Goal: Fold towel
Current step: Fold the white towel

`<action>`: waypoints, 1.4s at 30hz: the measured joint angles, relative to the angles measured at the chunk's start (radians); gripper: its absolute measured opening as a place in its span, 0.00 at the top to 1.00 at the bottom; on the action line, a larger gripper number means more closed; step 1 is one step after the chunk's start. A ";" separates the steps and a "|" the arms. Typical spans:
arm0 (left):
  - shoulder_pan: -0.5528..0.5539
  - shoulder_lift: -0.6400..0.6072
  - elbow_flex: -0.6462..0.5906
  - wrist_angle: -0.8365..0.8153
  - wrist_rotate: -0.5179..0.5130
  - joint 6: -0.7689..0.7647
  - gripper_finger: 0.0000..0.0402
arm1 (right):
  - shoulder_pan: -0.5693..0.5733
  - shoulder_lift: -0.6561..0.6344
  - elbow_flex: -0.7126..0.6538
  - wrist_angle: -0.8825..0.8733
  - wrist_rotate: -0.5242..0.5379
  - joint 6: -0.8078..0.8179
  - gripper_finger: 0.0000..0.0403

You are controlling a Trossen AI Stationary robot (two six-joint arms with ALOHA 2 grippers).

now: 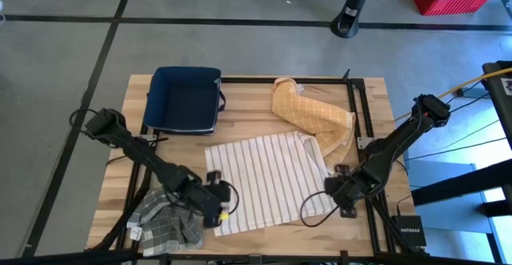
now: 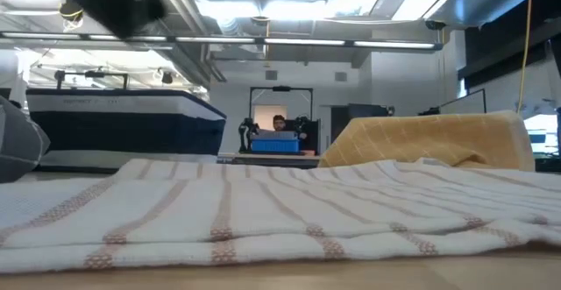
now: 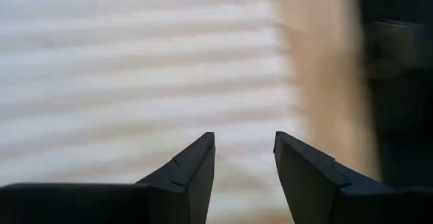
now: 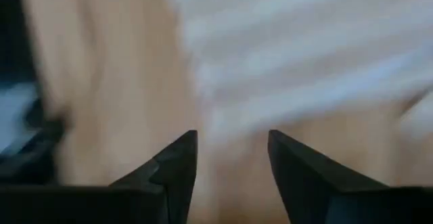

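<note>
A white towel with thin brown stripes (image 1: 268, 178) lies spread flat on the wooden table (image 1: 248, 109); it fills the lower part of the low view (image 2: 280, 211). My left gripper (image 1: 220, 201) hovers over the towel's near left corner, open, with the striped cloth under its fingers in the left wrist view (image 3: 243, 160). My right gripper (image 1: 336, 193) hovers at the towel's near right edge, open, with cloth and bare wood below it in the right wrist view (image 4: 230, 160). Neither gripper holds anything.
A dark blue bin (image 1: 186, 98) stands at the far left. A yellow checked cloth (image 1: 314, 118) lies crumpled at the far right, beside the towel's far corner. A grey checked cloth (image 1: 164, 218) lies at the near left corner. Cables run along the near edge.
</note>
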 joint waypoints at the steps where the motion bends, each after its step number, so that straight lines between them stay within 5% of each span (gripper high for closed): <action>1: 0.014 0.013 -0.014 0.005 -0.053 0.023 0.65 | 0.001 0.000 -0.003 0.016 0.111 -0.024 0.54; 4: 0.061 0.062 -0.060 0.001 -0.080 0.047 0.66 | -0.011 0.008 -0.038 0.051 0.365 -0.076 0.54; 8: 0.096 0.128 -0.121 -0.005 -0.039 0.053 0.68 | -0.073 0.024 -0.095 0.016 0.435 -0.108 0.54; 14: 0.101 0.158 -0.159 -0.057 0.017 0.058 0.71 | -0.151 0.028 -0.173 0.061 0.366 -0.126 0.55; 21: 0.080 0.129 -0.164 -0.138 0.004 0.076 0.74 | -0.164 0.046 -0.250 0.313 0.227 -0.122 0.55; 29: 0.090 0.059 -0.098 -0.394 -0.001 0.064 0.78 | -0.175 0.080 -0.140 0.108 0.066 -0.179 0.55; 37: 0.144 0.031 -0.106 -0.124 -0.094 0.206 0.78 | -0.283 0.074 0.036 0.005 0.499 -0.447 0.55; 42: 0.184 0.064 -0.190 0.076 -0.083 0.308 0.78 | -0.420 0.076 -0.020 0.000 0.576 -0.589 0.55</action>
